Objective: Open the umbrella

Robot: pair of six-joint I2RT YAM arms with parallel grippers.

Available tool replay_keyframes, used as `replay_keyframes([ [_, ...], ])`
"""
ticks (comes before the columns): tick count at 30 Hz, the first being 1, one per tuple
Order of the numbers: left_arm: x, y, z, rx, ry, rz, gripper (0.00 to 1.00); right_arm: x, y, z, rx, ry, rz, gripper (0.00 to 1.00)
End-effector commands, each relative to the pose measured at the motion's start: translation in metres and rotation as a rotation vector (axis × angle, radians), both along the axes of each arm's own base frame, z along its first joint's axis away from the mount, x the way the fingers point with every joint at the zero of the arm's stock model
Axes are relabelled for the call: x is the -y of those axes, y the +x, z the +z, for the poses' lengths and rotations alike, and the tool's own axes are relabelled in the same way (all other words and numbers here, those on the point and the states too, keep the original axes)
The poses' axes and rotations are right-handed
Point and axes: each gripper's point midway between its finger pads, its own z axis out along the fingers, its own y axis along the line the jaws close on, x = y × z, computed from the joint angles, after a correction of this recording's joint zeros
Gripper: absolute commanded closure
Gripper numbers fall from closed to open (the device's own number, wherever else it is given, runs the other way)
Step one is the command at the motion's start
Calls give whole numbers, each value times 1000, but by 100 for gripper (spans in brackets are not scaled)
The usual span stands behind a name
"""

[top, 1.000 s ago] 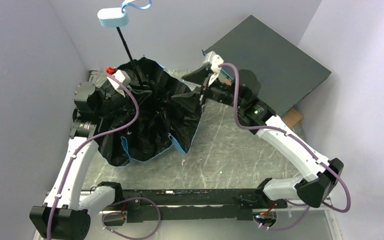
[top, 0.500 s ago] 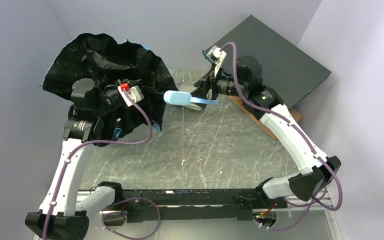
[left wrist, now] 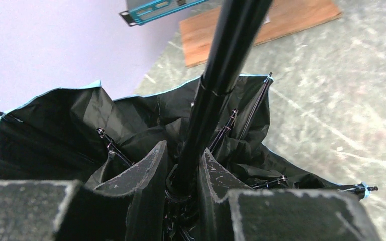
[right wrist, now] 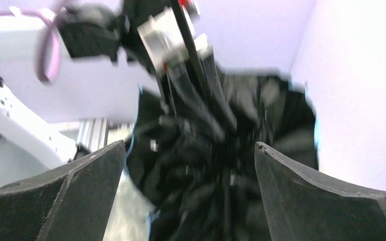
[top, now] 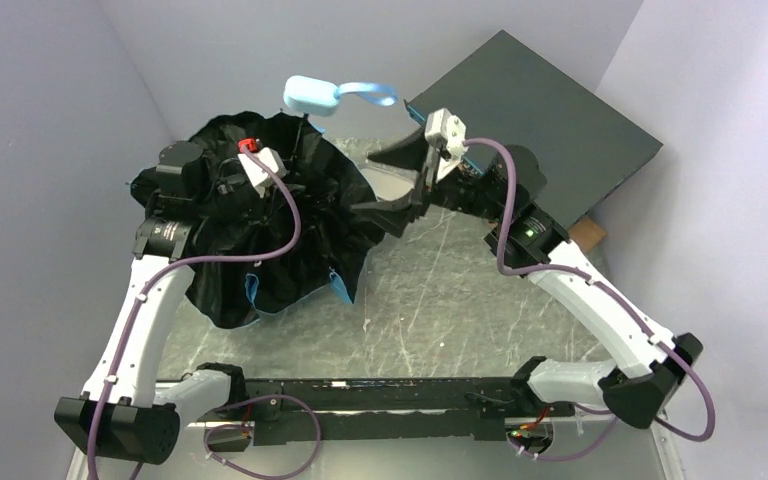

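The umbrella's canopy (top: 280,250) hangs half spread over the table's left side, black lining showing, with sky-blue edges. Its light-blue handle (top: 309,95) with a strap points up and away near the back wall. My left gripper (top: 260,195) is shut on the black shaft (left wrist: 221,75) low down by the ribs; in the left wrist view the gripper (left wrist: 182,173) has its fingers (left wrist: 148,173) pressed on both sides of the shaft. My right gripper (top: 388,182) is wide open and empty just right of the canopy. In the blurred right wrist view the gripper (right wrist: 190,145) faces the canopy (right wrist: 221,165).
A big dark-grey flat box (top: 540,110) leans at the back right, with a brown board (top: 585,236) under its edge. The board (left wrist: 261,30) also shows in the left wrist view. Lilac walls close in on the left, back and right.
The left arm swung the umbrella: half a second ago the canopy was raised against the back-left wall with the handle pointing right; now the canopy hangs low and the handle points up. The right gripper opened a little wider.
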Motion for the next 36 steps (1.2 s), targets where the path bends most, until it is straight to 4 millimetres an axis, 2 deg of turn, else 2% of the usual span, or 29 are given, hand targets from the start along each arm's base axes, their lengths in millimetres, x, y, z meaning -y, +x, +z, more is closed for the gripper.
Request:
replay_keyframes([
  [1,21,-19,24,-36,-103,-105,100,-19,0,94,220,225,-6,1],
  [5,26,-20,13,-94,-125,-121,100,-41,4,118,211,282,31,2],
  [7,29,-23,9,-108,-131,-132,100,-49,2,124,219,301,44,6],
  [14,39,-30,-5,-169,-130,-178,100,-68,-3,121,226,309,88,32],
  [18,46,-32,-13,-200,-121,-203,100,-76,-4,119,239,292,101,35],
  [24,54,-38,-28,-232,-107,-239,100,-79,15,121,229,311,16,44],
  [26,55,-41,-34,-244,-117,-251,100,-84,17,116,217,298,19,56],
  [29,57,-45,-36,-253,-141,-265,100,-89,21,107,197,275,21,90],
  [30,57,-46,-36,-252,-145,-268,97,-90,20,105,197,270,24,98],
  [31,56,-46,-37,-252,-144,-264,87,-89,19,105,201,269,27,100],
  [32,54,-47,-39,-246,-142,-262,68,-88,18,105,208,270,30,100],
  [33,52,-45,-41,-243,-149,-253,52,-87,17,106,212,273,32,100],
  [34,48,-43,-41,-239,-164,-240,47,-87,16,106,207,274,36,100],
  [36,37,-35,-37,-219,-207,-194,43,-88,14,104,191,278,50,100],
])
